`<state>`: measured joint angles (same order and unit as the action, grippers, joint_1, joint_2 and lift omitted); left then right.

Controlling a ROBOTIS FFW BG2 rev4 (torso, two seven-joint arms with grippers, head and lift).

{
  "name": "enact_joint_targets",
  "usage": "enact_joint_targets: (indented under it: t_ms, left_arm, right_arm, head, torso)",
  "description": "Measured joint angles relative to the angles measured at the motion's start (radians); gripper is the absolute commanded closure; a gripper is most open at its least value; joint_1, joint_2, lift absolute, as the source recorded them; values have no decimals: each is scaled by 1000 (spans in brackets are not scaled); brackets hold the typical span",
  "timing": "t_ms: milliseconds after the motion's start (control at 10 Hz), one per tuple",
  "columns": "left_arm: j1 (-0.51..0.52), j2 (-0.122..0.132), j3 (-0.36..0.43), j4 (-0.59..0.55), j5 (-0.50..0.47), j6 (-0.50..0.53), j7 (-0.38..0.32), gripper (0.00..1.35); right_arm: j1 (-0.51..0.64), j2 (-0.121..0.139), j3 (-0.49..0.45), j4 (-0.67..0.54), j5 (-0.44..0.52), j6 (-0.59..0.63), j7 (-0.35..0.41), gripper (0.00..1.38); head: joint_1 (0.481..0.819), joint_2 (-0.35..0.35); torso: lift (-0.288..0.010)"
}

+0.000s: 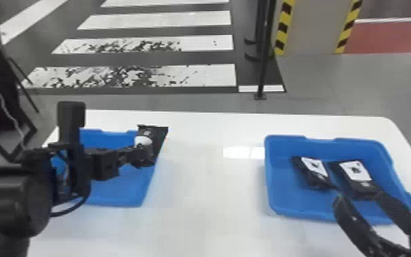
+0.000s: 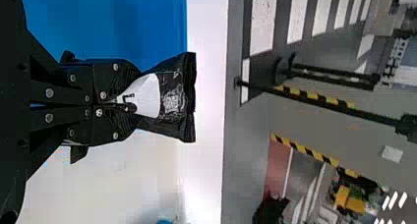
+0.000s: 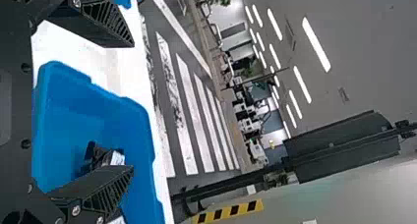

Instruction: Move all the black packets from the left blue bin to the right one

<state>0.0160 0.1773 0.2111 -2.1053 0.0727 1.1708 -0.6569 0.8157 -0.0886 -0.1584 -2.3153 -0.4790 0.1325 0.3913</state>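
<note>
Black flat-fingered left gripper (image 2: 132, 106) of mine's pinching a white-labelled black packet (image 2: 178, 97) above the blue plastic left bin (image 1: 119, 193), so transfer's on, next swing it to the blue right bin (image 1: 297, 208).

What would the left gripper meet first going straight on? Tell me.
With the black packet leading, the way of the left gripper looks free over the white table, as far as shown; its height above that is unclear.
</note>
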Motion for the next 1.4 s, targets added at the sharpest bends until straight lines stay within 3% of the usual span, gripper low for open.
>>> enact_joint_targets:
  t_ms: [200,500,900,1200,1300,1400]
  left_arm:
    - [8,-14,-88,-15,74,-47,-2,1204]
    - [-21,-16,-222,-17,162,-80,-4,1204]
    - [-64,-8,-355,-17,260,-96,-7,1205]
    - [-77,-7,-410,-17,302,-98,-7,1205]
    - [-81,-7,-421,-17,308,-98,-7,1205]
    - [-84,-7,-427,-17,310,-95,-7,1204]
  right_arm:
    - [-38,-20,57,-22,-49,17,16,148]
    - [-152,-40,114,23,-85,65,47,148]
    - [-340,-45,144,161,-89,66,58,131]
    - [-422,-49,171,243,-95,53,58,139]
    - [-440,-50,184,258,-102,43,58,209]
    - [-452,-51,197,265,-108,36,58,599]
  head:
    - [695,12]
    - [695,-50]
    - [695,-147]
    - [695,-176]
    - [695,-180]
    - [695,-177]
  torso:
    - [-150]
    - [-150]
    - [-150]
    - [-150]
    - [-150]
    - [-150]
